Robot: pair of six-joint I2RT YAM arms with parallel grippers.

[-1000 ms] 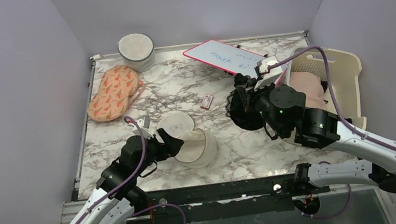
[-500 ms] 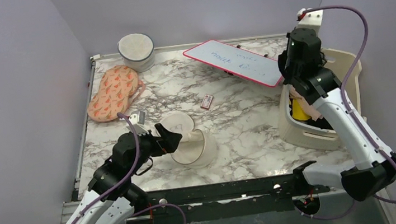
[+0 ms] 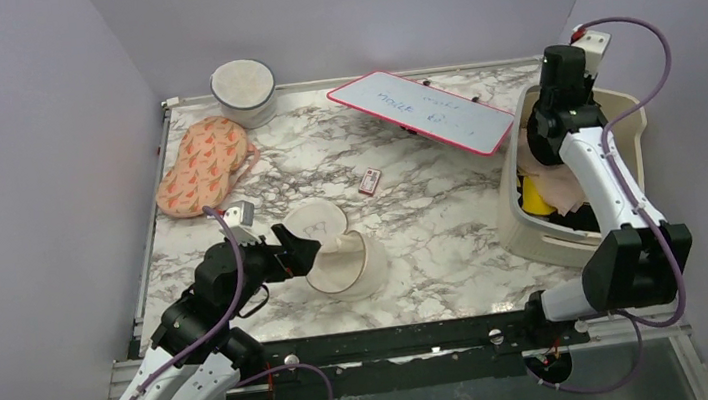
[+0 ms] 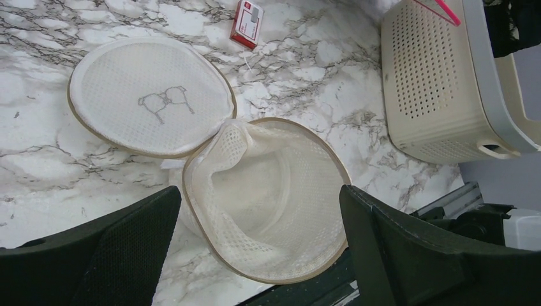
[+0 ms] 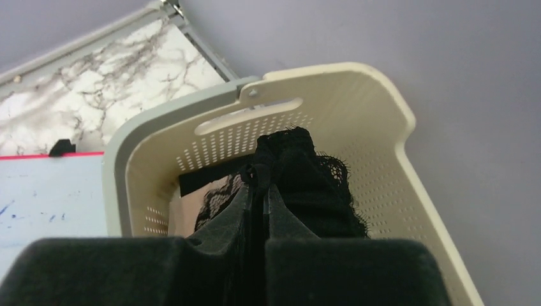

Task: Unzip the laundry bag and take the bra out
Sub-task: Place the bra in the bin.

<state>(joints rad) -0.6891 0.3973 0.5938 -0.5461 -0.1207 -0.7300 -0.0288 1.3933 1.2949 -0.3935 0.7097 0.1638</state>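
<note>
The laundry bag lies unzipped near the table's front. Its round lid with the spectacles mark is flipped open beside the mesh bowl, which looks empty. My left gripper is open just left of the bag, and its jaws stand wide apart over the bowl without touching it. My right gripper is shut on a black lace garment and holds it over the cream basket. The pale pink-beige bra lies in the basket, partly hidden; a patch of it also shows in the right wrist view.
A yellow garment is in the basket. An orange-patterned pouch lies at the left. A round cream container stands at the back. A red-edged whiteboard leans against the basket. A small red card lies mid-table.
My right arm swung from mid-table over the basket, carrying the black lace garment. My left gripper drew back slightly to the left, still open.
</note>
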